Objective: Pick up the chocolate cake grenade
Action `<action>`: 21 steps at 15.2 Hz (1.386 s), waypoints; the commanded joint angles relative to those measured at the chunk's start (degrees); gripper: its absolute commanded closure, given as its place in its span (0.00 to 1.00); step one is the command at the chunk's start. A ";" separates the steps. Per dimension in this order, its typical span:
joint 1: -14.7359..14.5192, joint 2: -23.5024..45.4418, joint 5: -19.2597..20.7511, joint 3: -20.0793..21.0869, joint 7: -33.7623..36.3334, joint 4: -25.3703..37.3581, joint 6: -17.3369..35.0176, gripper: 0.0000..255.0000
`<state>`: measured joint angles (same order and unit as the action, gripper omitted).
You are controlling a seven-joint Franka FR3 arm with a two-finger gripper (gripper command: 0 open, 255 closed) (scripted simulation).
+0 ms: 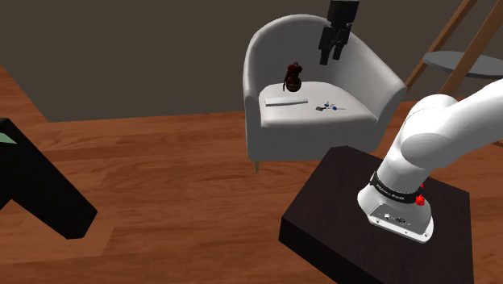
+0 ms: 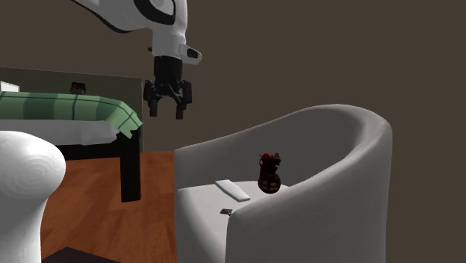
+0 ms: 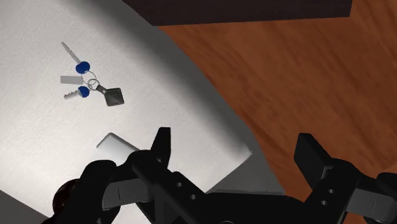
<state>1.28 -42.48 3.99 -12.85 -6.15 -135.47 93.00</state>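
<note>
The chocolate cake grenade (image 1: 293,78) is a small dark red-brown, grenade-shaped thing standing upright at the back of a white armchair's seat (image 1: 322,121). In the second exterior view the grenade (image 2: 269,173) stands close to the backrest. My gripper (image 1: 333,44) hangs open in the air above the chair, higher than the grenade and toward the shoulder view's right of it. From the second exterior view the gripper (image 2: 169,108) is well above the seat's front, holding nothing. In the wrist view the fingers (image 3: 162,149) stand wide apart, and a dark rounded bit of the grenade (image 3: 62,196) peeks past the hand.
A flat white slab (image 1: 286,102) and a bunch of keys (image 1: 329,106) with blue heads lie on the seat. The chair's curved back and arms (image 2: 321,187) wrap the seat. A bed with a green blanket (image 2: 67,112) and a round side table (image 1: 463,60) stand nearby.
</note>
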 commanded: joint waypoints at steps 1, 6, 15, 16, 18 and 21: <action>-0.10 2.31 0.90 -3.18 -4.11 -0.11 3.42 0.00; -1.30 9.44 1.12 -10.96 -14.16 2.43 10.09 0.00; -6.48 28.11 -8.08 -25.58 -35.67 13.10 18.57 0.00; -7.04 30.77 -10.19 -27.15 -38.54 14.81 18.95 0.00; -7.79 36.58 -15.20 -30.01 -44.57 18.58 19.14 0.00; -6.87 46.30 -24.13 -32.64 -53.83 25.23 17.76 0.00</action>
<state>-5.99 0.85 -17.18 -44.63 -56.71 -112.73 111.75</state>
